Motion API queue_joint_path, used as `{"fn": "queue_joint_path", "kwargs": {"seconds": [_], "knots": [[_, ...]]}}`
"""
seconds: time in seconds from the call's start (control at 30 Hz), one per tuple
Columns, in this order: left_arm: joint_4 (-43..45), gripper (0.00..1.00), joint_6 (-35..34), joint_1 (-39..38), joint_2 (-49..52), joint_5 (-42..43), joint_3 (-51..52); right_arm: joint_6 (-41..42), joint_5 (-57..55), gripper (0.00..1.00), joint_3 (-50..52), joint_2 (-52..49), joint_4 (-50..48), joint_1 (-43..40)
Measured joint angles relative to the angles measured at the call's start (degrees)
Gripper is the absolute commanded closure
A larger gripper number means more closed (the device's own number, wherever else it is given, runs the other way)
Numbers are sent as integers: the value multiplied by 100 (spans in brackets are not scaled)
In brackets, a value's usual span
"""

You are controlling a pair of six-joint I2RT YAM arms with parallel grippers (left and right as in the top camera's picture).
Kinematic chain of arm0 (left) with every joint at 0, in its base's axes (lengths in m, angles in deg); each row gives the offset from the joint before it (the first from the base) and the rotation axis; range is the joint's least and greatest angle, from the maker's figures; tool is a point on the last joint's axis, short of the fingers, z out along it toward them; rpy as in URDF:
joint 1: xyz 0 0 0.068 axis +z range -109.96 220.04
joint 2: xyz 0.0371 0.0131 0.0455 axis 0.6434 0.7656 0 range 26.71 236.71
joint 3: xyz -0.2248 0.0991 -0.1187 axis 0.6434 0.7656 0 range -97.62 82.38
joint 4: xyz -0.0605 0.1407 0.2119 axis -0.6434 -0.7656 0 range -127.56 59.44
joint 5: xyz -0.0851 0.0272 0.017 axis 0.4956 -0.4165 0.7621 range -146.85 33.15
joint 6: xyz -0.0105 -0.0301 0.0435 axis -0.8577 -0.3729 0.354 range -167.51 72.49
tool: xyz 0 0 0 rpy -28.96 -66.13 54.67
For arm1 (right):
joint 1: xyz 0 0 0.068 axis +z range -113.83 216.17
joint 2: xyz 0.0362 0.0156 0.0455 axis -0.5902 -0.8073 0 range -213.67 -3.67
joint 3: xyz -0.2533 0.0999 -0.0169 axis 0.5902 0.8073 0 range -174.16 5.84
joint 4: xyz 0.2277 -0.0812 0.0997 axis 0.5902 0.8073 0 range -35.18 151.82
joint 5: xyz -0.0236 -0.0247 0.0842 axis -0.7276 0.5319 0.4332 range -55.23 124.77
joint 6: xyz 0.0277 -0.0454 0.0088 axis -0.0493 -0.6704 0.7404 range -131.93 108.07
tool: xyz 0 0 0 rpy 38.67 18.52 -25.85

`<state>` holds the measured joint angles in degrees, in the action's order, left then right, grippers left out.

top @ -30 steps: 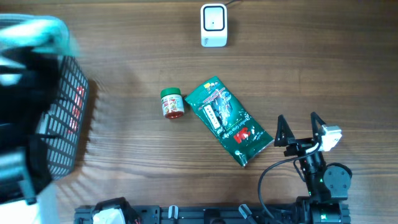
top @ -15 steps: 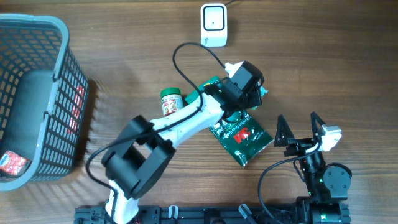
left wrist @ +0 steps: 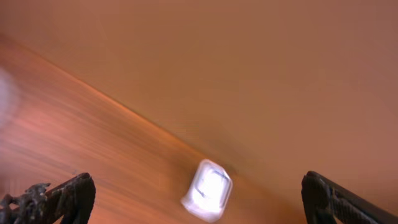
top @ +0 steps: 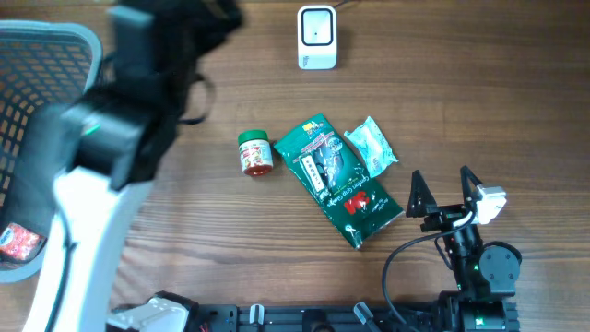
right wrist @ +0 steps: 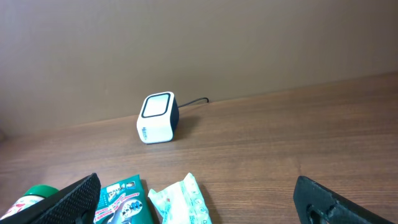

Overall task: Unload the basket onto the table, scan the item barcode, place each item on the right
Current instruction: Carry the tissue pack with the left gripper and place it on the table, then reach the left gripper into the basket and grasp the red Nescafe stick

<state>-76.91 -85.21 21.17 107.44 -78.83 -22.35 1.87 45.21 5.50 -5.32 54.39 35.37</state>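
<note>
The white barcode scanner (top: 316, 37) stands at the far edge of the table; it also shows as a blurred scanner (left wrist: 207, 190) in the left wrist view and as the scanner (right wrist: 157, 117) in the right wrist view. A small pale teal packet (top: 371, 145) lies flat beside a large green packet (top: 339, 178), with a green-lidded jar (top: 255, 152) to their left. My left gripper (left wrist: 198, 182) is open and empty, its arm a blur at the upper left. Near the front edge, my right gripper (top: 442, 175) is open and empty, short of the pale packet (right wrist: 180, 200).
A grey mesh basket (top: 55, 41) stands at the left edge with a red item (top: 18, 242) inside. The left arm's white link (top: 83, 212) crosses in front of it. The scanner's cable runs off the far edge.
The left arm, over the green packet half a second ago, has swung to the upper left and opened. The pale teal packet now lies on the table. The right arm has not moved.
</note>
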Motion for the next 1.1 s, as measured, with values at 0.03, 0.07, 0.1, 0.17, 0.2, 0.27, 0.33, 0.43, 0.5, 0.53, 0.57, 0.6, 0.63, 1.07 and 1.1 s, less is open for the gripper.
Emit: {"fn": "queue_joint_path", "kwargs": {"seconds": [0.03, 0.07, 0.1, 0.17, 0.2, 0.27, 0.33, 0.43, 0.5, 0.53, 0.57, 0.6, 0.63, 1.07, 1.1], "knots": [[-295, 0, -208, 562, -195, -273, -4, 0, -2, 0, -2, 0, 0, 0], [-623, 0, -621, 1419, -271, -595, -2, 0, 0, 0, -2, 0, -2, -4], [-1051, 0, -1196, 2253, -262, -765, 13, 0, 0, 0, -2, 0, -2, -4], [-1803, 0, -2426, 3534, -129, -474, 72, 0, 2, 0, -2, 0, -2, -4], [-2013, 0, -2907, 3947, -28, -142, 79, 0, 4, 0, -2, 0, 0, -4], [-2450, 0, -4057, 5178, 315, 684, 94, 0, 0, 0, -2, 0, 0, -4], [-2903, 0, -5095, 5799, 654, 1497, 98, 0, 0, 0, -2, 0, -2, -4], [-2986, 0, -6054, 6100, 1169, 2087, 101, 0, 0, 0, -2, 0, -2, -4], [-3058, 0, -6419, 6085, 1478, 2245, 98, 0, 0, 0, -2, 0, -2, -4], [-3062, 0, -6699, 6065, 1687, 2321, 101, 0, 0, 0, -2, 0, -2, -4], [-3064, 0, -6940, 6041, 1873, 2361, 105, 0, 0, 1, -2, 0, -2, -4], [-3067, 0, -7090, 6011, 2017, 2367, 111, 0, 0, 0, -2, 0, -2, -4], [-3067, 0, -7263, 5971, 2177, 2387, 114, 0, 0, 0, -2, 0, -2, -4], [-2997, 0, -7711, 5193, 4308, 2426, 129, 0, 0, 0, -2, 0, -2, -4], [-2992, 0, -7711, 5128, 4385, 2422, 129, 0, 0, 0, -2, 0, -2, -4]]}}
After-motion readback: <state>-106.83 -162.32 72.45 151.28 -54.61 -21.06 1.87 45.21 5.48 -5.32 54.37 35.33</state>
